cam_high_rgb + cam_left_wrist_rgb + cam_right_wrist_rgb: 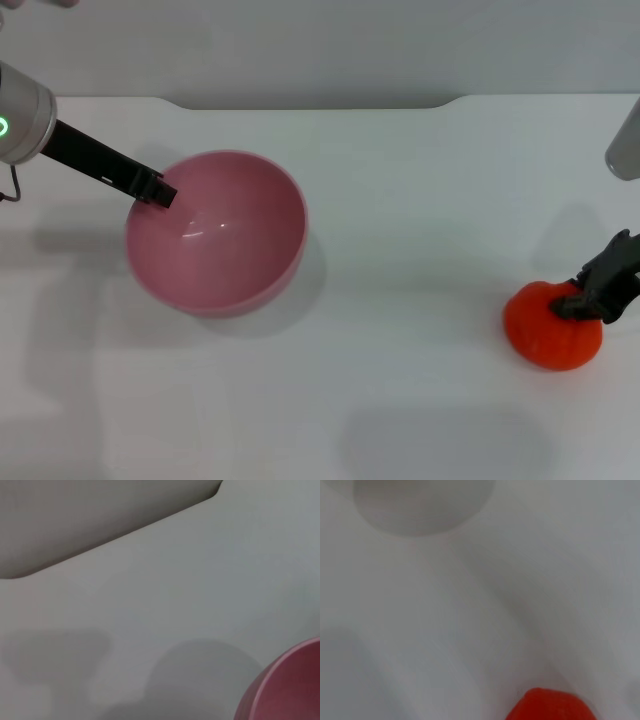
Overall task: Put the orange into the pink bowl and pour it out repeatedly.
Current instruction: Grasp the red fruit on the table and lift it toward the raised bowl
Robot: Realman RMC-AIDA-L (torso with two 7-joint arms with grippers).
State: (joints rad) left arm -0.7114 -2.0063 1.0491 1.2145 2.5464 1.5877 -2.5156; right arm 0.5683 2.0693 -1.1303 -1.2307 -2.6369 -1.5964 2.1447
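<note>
- The pink bowl (215, 232) is held up above the white table (400, 300) and is empty. It looks a little tilted, with its opening turned toward the camera.
- The left claw (160, 190) is at the bowl's rim, on the side away from the orange. It seems to pinch the rim, probably to keep the bowl steady and ready for pouring, but I cannot tell how tightly its fingers are pressed.
- The orange (553, 325) lies on the table, well apart from the bowl, on the bowl's right.
- The right claw (598, 290) sits on top of the orange, touching it. It appears to be pinching the fruit, so I judge a pickup is in hand.
- The orange is not yet in the bowl.
</note>
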